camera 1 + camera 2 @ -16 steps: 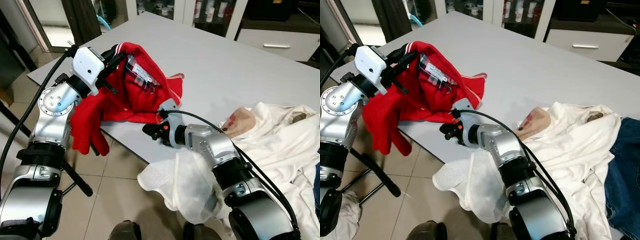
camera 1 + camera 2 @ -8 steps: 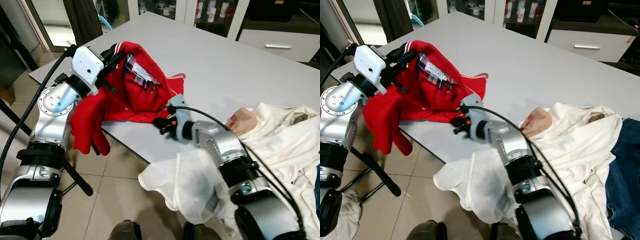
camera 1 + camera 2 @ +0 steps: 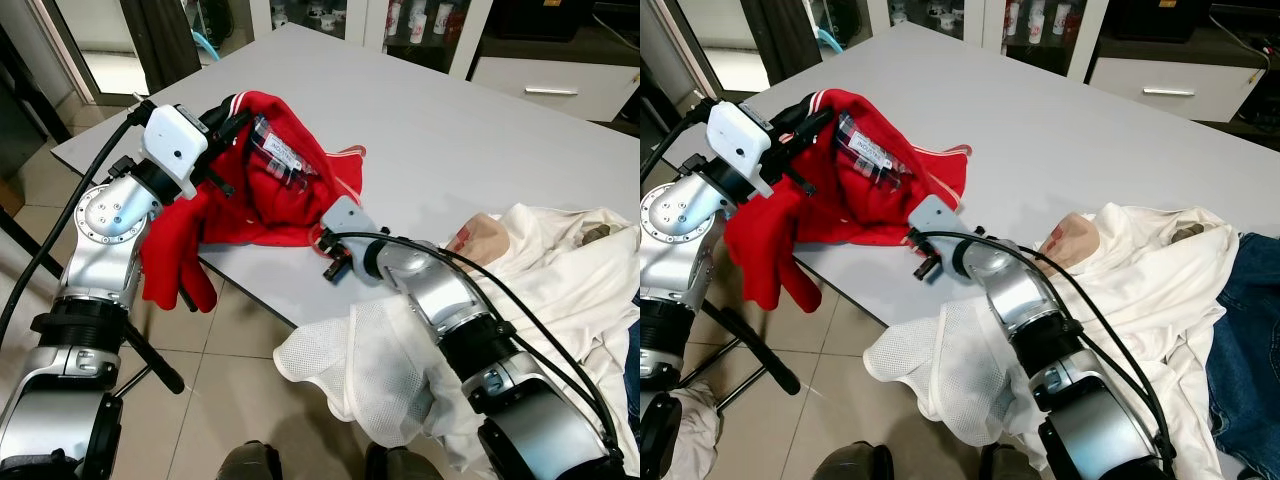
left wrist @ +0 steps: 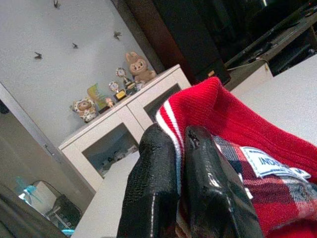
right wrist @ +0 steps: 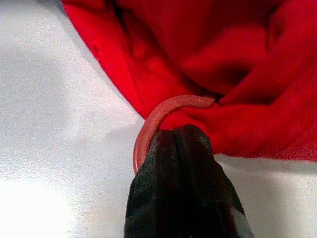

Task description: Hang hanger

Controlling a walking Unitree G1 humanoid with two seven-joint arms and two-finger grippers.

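Observation:
A red sweater [image 3: 270, 190] with a plaid lining and white label lies bunched at the near left corner of the grey table [image 3: 450, 130], partly hanging over the edge. My left gripper [image 4: 181, 136] is shut on its striped collar [image 4: 208, 99], holding it up off the table. Against the sweater's lower hem on the table, my right gripper [image 5: 181, 136] is shut on the hanger's curved reddish hook [image 5: 158, 111], which pokes out from under the cloth. Most of the rest of the hanger is hidden inside the sweater. From the head, the right gripper [image 3: 330, 262] shows near the table's front edge.
White clothes [image 3: 570, 290] lie heaped on the table's right side, with a white mesh garment [image 3: 370, 370] draped over the front edge under my right forearm. Blue jeans [image 3: 1245, 330] lie at the far right. Black stand legs [image 3: 150, 355] cross the tiled floor at left.
My right gripper has turned at the wrist and moved in against the sweater's hem. The left gripper keeps its hold on the collar and has barely shifted.

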